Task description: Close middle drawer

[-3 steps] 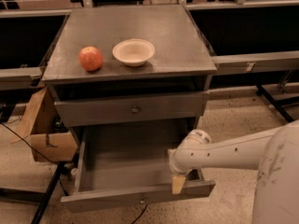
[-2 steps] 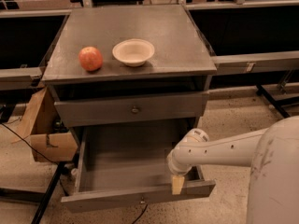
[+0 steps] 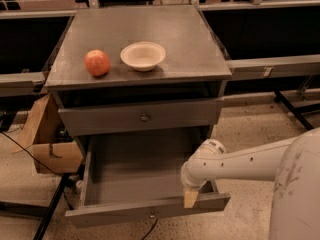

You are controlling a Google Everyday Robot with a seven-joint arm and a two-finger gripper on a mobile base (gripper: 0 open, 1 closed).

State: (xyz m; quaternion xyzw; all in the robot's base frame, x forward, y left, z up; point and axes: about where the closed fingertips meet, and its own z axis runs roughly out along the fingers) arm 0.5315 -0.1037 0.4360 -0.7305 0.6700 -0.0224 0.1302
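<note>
Nearest the camera, the middle drawer (image 3: 131,179) stands pulled far out of the cabinet. The gripper (image 3: 191,197) hangs at the right end of the drawer's low front, against the top edge, and I cannot tell whether it is clenched or released. A push from so far off-centre could skew the drawer and jam it, or the tip could slip over the edge into the tray. Farther back, a hard slam might jolt the apple (image 3: 97,62) and bowl (image 3: 143,55) on the cabinet top (image 3: 190,39)
</note>
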